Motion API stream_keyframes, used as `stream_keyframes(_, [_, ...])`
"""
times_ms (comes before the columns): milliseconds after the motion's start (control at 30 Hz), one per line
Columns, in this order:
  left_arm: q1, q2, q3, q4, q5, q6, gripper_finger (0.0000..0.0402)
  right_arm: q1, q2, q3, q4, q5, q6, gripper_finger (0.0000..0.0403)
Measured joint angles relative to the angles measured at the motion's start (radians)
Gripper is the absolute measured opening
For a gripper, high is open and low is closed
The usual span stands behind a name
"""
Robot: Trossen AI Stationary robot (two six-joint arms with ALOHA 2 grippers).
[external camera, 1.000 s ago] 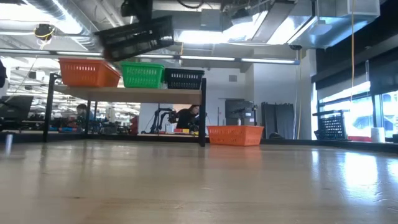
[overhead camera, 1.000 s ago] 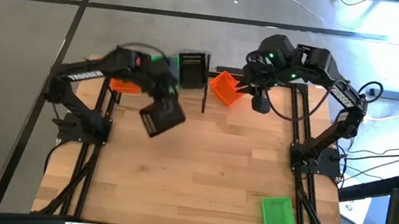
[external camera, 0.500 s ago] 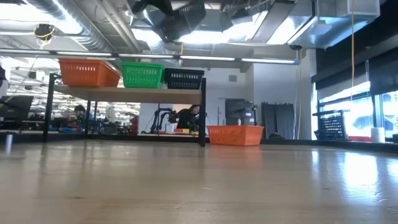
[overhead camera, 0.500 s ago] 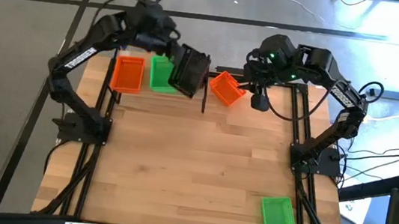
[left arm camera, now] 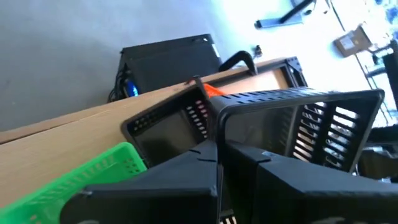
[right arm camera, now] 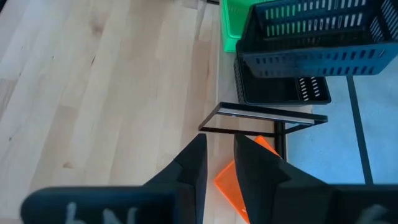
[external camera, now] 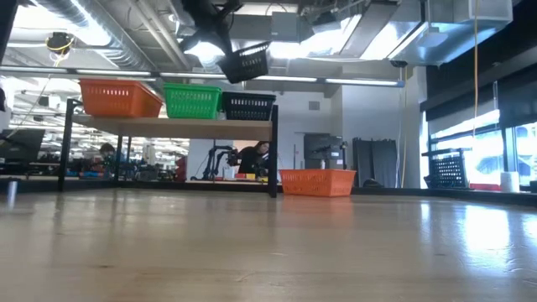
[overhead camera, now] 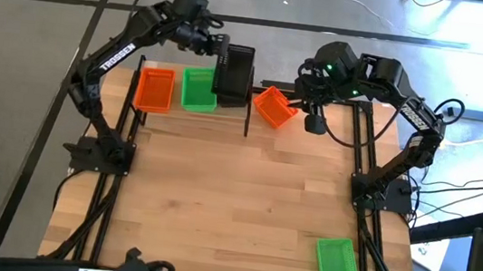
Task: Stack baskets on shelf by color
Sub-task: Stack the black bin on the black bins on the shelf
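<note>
My left gripper (overhead camera: 214, 50) is shut on a black basket (overhead camera: 234, 71) and holds it in the air over the right end of the shelf (external camera: 168, 126). On the shelf stand an orange basket (overhead camera: 155, 89), a green basket (overhead camera: 196, 89) and another black basket (external camera: 247, 106), this last one right below the held one. A second orange basket (overhead camera: 274, 106) rests on the table just right of the shelf. My right gripper (overhead camera: 313, 122) hovers open above and beside it, touching nothing. A second green basket (overhead camera: 336, 263) lies at the near right. My left gripper pinches the held basket's wall at its rim (left arm camera: 217, 127), near a corner, between its two fingers. The fingers come from the table's left, slanting down. The basket hangs tilted (external camera: 247, 63), lifted clear above the shelf's black basket.
Thin black uprights (overhead camera: 248, 118) edge the shelf's right end. A dark box (left arm camera: 171, 59) lies on the floor beyond the table's far edge. The wide wooden tabletop (overhead camera: 234, 199) stretches in front of the shelf.
My left gripper has swung from in front of the shelf toward the table's far edge and up, rolling its wrist. The black basket went with it and turned; it now hangs above the shelf's right end, over the black basket there.
</note>
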Motion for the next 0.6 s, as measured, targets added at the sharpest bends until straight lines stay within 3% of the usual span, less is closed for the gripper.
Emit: stream_keyframes(600, [0.006,0.006,-0.063,-0.002,-0.071,-0.085,0.0,0.0,0.0,0.0,0.0,0.0,-0.006,0.0078])
